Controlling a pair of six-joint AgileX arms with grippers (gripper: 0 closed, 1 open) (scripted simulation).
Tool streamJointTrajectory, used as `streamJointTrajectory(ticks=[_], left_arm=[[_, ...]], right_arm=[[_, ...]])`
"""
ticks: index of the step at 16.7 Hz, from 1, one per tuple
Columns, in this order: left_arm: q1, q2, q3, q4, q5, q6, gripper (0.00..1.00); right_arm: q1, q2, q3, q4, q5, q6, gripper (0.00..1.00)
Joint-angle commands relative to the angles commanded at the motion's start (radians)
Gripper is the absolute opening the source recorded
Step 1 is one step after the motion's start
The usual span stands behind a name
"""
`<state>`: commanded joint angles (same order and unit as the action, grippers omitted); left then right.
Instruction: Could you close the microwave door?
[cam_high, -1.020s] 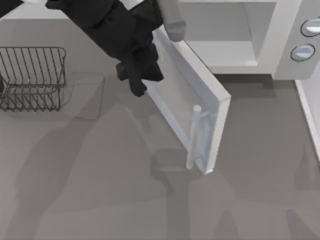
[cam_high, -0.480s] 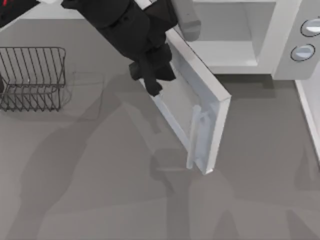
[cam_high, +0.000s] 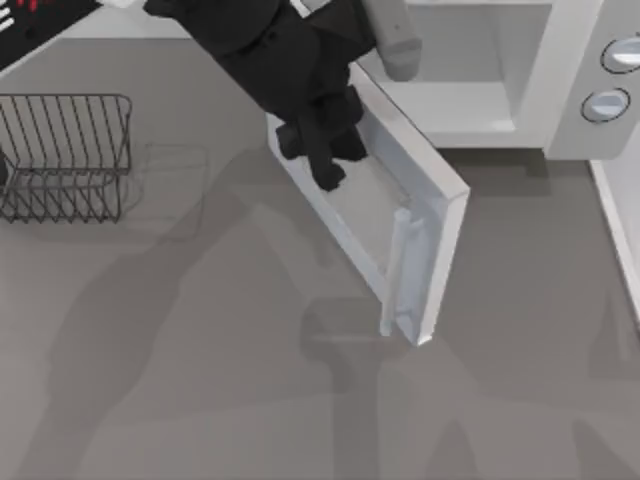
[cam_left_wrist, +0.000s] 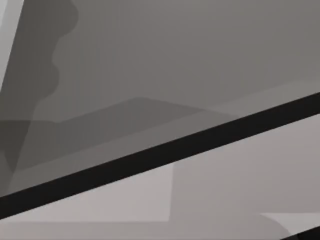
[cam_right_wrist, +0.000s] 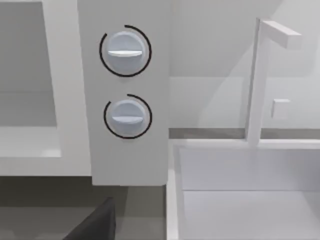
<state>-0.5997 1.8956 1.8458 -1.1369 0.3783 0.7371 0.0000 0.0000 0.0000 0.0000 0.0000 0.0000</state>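
The large flat white microwave door (cam_high: 395, 215), with its translucent glass window and pale grey vertical bar handle (cam_high: 396, 270), is seen standing partly open, swung out from the far edge of the table toward the near middle, its hinge side at the big white box microwave (cam_high: 500, 70) in the far right corner. The left gripper (cam_high: 325, 160), black and two-fingered, is pressed against the outer, left-facing face of the door near the hinge end, apparently so that the panel can be pushed round toward the pale cavity rather than pulled by the handle. Whether its fingers are spread or closed cannot be told, as they are lost in the dark mass of the wrist. Two round grey knobs (cam_right_wrist: 125, 50) on the side panel are shown close up in the right wrist view, which suggests the right arm is parked to the right, clear of the door's path. A dark wire rack (cam_high: 65, 155) is left at the far left, well apart from the door. The closing is judged to be under way, with a wide angle left to sweep.
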Motion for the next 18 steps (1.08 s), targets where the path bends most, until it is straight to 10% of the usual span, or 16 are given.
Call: streamJointTrajectory(ticks=[18], left_arm=[[-0.054,0.053,0.059,-0.008,-0.019,-0.059,0.00]], right_arm=[[0.000,0.000,0.000,0.000,0.000,0.000,1.00]])
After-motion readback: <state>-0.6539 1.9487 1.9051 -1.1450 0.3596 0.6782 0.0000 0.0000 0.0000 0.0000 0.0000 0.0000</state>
